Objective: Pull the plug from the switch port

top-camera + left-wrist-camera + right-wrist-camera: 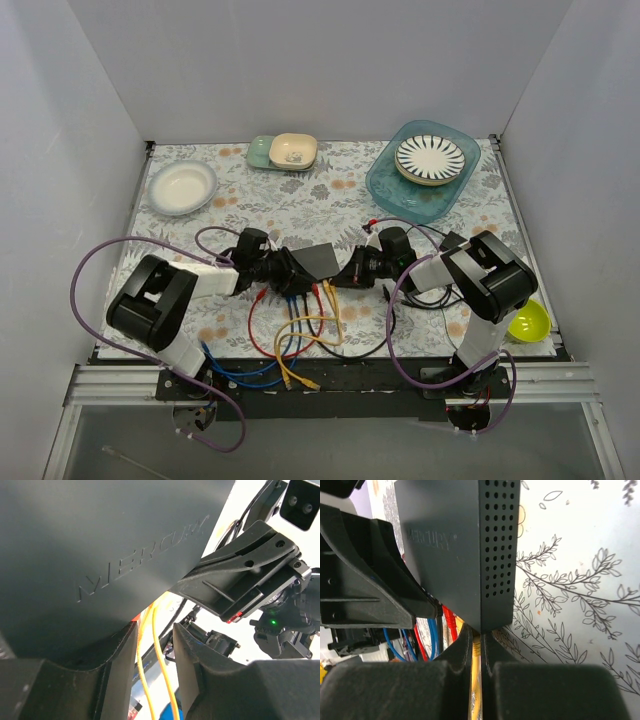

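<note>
Right gripper (pixel 477 642) clamped on the yellow plug (pixel 475 656) at six o'clock under the box (pixel 450 555); left gripper (pixel 155 635) stands apart; I'd pull straight, box braced

A lab test booth: plain white panel walls (pixel 320 60) enclosing a floral-clothed table (pixel 300 205)

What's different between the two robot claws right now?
The left gripper has its fingers well apart; the right gripper is pinched almost shut on a yellow cable. The left gripper sits at the left side of the black switch, the right gripper at its right side. Both are black two-finger claws.
</note>
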{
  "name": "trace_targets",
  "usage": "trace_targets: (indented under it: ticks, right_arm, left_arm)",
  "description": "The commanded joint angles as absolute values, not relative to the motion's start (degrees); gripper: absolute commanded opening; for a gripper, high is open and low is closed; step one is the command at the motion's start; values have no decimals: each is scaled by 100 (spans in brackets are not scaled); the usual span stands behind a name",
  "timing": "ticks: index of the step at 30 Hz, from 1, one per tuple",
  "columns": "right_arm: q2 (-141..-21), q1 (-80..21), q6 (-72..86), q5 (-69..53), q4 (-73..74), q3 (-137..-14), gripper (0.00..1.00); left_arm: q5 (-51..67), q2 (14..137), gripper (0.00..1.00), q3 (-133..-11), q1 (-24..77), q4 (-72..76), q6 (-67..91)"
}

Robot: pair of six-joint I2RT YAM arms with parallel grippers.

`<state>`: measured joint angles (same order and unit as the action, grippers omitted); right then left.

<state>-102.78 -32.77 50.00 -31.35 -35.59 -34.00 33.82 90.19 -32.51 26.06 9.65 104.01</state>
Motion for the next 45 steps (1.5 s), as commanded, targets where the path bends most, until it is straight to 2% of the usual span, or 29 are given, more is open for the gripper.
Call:
trace_targets:
  ticks: [1, 6, 11, 18, 22, 23, 24, 27, 30, 35, 40, 45]
  right_arm:
    - [-10406, -3384, 4343, -3340, -2523, -3217, 1]
    - [-10275, -3393, 4035, -3437, -2111, -3059, 1]
    - [-9591, -3366, 3614, -3077, -1425, -3015, 1]
    - [-8131, -3200, 2858, -1023, 701, -3340, 1]
    - [-7665, -2971, 2620, -641, 1099, -3322, 1]
    - [-7603, -2953, 2610, -694, 1003, -3340, 7]
    - [-7516, -2953, 2610, -886, 837, -3340, 27]
    - [-7243, -2962, 2882, -1325, 135, -3419, 50]
    - [-7426, -3067, 3050, -1590, -156, -3910, 55]
    - [-8058, -3217, 3321, -1889, -667, -4429, 55]
    - [-9217, -3348, 3489, -2715, -791, -4983, 47]
    - [-9378, -3568, 3858, -2891, -1317, -4510, 46]
  left_arm:
    - [3287, 9210, 34, -3261, 2637, 1195, 10476]
    - [3121, 9316, 34, -3287, 2637, 1292, 10591]
    - [3050, 9316, 34, -3313, 2637, 1327, 10600]
    - [2848, 9106, 34, -3349, 2637, 1187, 10521]
    - [2813, 9001, 34, -3375, 2637, 1169, 10503]
    - [2804, 8965, 34, -3375, 2637, 1178, 10503]
    - [2795, 8930, 35, -3392, 2637, 1195, 10486]
    - [2760, 8693, 36, -3419, 2637, 1292, 10424]
    - [2716, 8447, 37, -3463, 2637, 1327, 10354]
    - [2576, 8183, 38, -3507, 2637, 1319, 10310]
    - [2356, 8209, 38, -3559, 2637, 818, 10222]
    - [2128, 8244, 38, -3551, 2637, 335, 10125]
